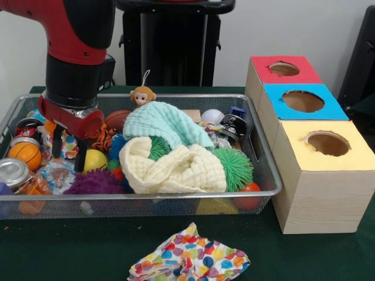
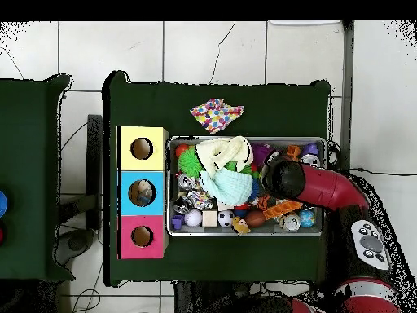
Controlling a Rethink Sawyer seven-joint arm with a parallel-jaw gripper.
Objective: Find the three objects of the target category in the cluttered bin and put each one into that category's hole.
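A wire-mesh bin (image 1: 265,153) holds a heap of toys and cloths. My gripper (image 1: 69,149) reaches down into its left end, its two black fingers (image 1: 57,140) standing apart, open, around a speckled colourful wrapper. An orange basketball (image 1: 24,154) lies left of it and a yellow ball (image 1: 95,160) right of it. A cream cloth (image 1: 176,170) and a mint cloth (image 1: 167,124) cover the middle. To the right stands a wooden box with a red hole (image 1: 284,69), a blue hole (image 1: 303,101) and a yellow hole (image 1: 327,143). In the overhead view the arm (image 2: 313,186) hides the gripper.
Green spiky balls (image 1: 235,167), a purple spiky ball (image 1: 94,183), a metal can (image 1: 13,172), a monkey toy (image 1: 141,95), a baseball (image 1: 212,116) and a football (image 1: 117,119) crowd the bin. A polka-dot cloth (image 1: 188,259) lies on the green table in front of the bin (image 2: 244,141).
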